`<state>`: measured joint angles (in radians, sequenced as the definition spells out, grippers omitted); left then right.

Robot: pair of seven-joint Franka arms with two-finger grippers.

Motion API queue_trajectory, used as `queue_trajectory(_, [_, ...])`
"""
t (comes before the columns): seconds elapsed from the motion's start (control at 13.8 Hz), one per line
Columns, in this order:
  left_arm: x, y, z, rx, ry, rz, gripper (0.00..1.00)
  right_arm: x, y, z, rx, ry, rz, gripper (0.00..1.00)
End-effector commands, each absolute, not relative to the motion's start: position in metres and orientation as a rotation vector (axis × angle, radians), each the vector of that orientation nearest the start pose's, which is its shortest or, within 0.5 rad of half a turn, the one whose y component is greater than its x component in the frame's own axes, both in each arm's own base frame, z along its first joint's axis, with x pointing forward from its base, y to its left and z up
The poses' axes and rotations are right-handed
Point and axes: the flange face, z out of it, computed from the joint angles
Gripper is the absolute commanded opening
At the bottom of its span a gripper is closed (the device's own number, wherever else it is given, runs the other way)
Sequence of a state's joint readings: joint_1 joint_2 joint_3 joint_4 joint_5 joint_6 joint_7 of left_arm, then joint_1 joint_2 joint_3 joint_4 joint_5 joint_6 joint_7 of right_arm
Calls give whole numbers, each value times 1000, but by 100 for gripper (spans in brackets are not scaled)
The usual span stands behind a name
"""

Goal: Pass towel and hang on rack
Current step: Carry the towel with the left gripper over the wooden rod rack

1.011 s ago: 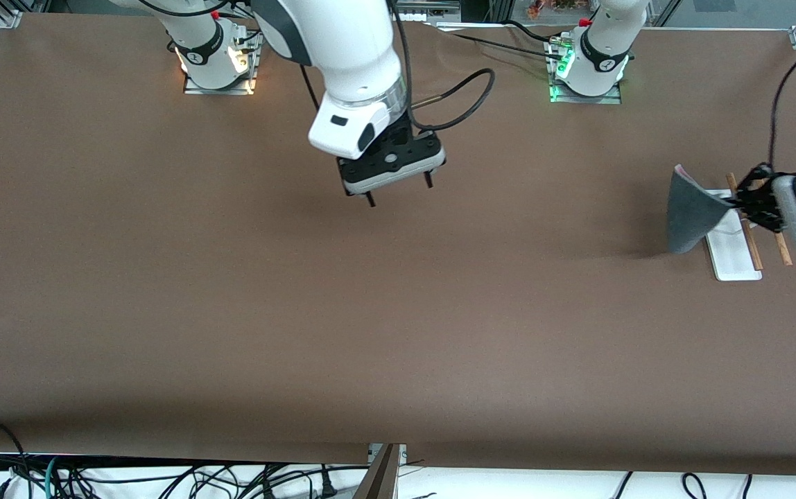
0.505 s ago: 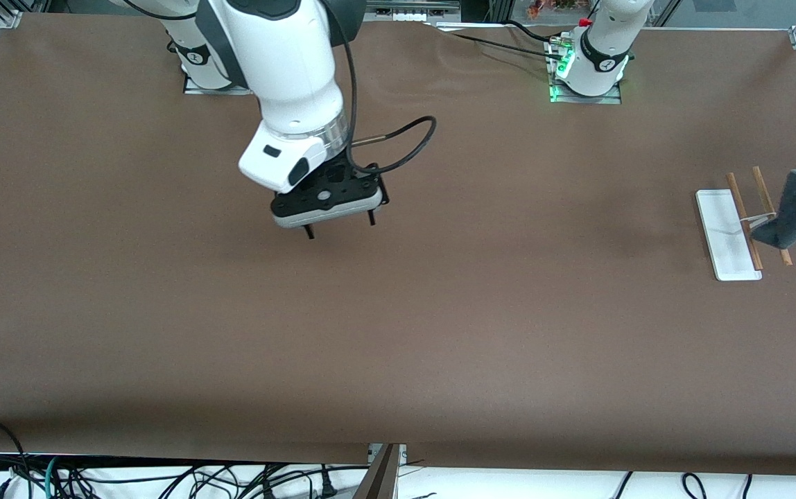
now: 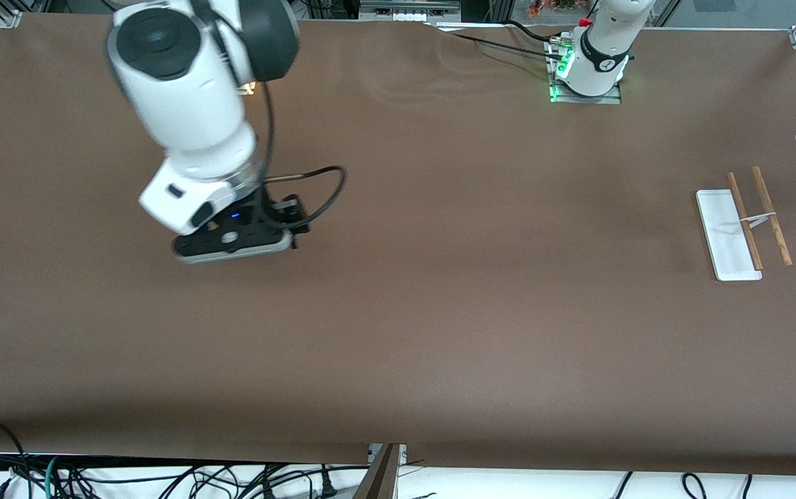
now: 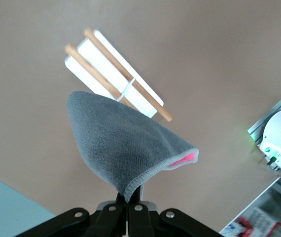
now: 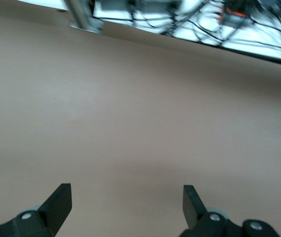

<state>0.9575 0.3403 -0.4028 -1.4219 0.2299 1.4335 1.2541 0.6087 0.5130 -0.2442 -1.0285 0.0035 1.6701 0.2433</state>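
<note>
The left gripper is closed on one corner of the towel and holds it in the air, above the rack and a little toward the left arm's end of the surface. The towel hangs as a grey cone, and its pink side shows at one fold.

The rack stands on the surface with both rods bare, so the hanging is not yet done. I think a good move is to bring the towel across both rods, lower it until the cloth lies over them, and release only when about the same amount hangs on each side.

The right gripper is open and empty, and it is moving over bare surface toward the right arm's end.
</note>
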Motion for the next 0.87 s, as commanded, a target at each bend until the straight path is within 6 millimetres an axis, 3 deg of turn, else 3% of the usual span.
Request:
queue_trajectory(0.0, [499,385,457,-3186,1026,492,0,639,227,573,-3179,-225,-175,100])
queue_trajectory(0.14, [498,374,451,-3289,977,486,0,647,177,580,-3179,-240,-168,100])
queue_trajectory(0.36, [504,372,413,-3401,916,510,0,646,108,587,-3183,-179,-136,100])
queue_trajectory(0.58, [507,370,391,-3461,878,522,0,640,55,593,-3184,-200,-125,100])
queue_trajectory(0.79, [514,372,347,-3518,814,561,0,624,8,597,-3173,-222,-99,100])
